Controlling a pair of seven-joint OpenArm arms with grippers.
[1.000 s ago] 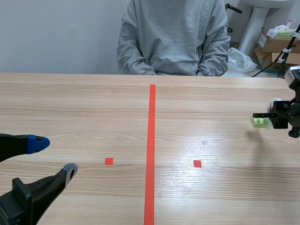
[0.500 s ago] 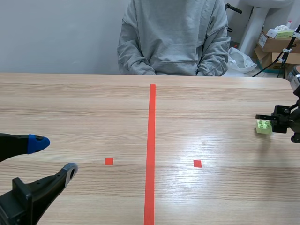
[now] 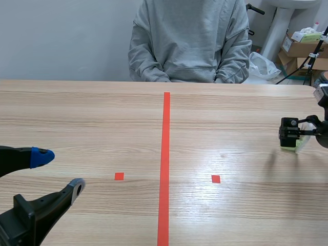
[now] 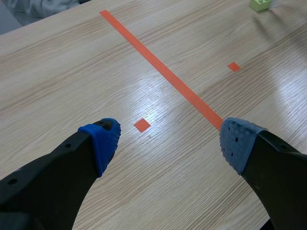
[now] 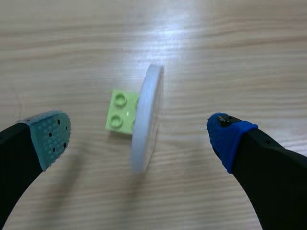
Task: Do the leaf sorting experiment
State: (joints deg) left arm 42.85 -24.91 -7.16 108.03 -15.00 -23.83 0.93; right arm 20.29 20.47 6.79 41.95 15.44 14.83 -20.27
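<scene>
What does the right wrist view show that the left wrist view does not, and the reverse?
Only the right wrist view: a white disc on edge beside the green brick, between the open fingers of the right gripper. Only the left wrist view: the tape line, two red squares and the open left gripper. Both: the brick and the table.

The left arm comes in low from the left side. Its left gripper (image 3: 59, 171) is partly open, with a blue pad (image 3: 41, 157) on one finger and a grey pad (image 3: 77, 185) on the other. The right arm reaches in from the far right side with the right gripper (image 3: 292, 134) tipped downward, its two fingers standing far apart, one with a green-grey pad (image 5: 50, 136) and one blue.
</scene>
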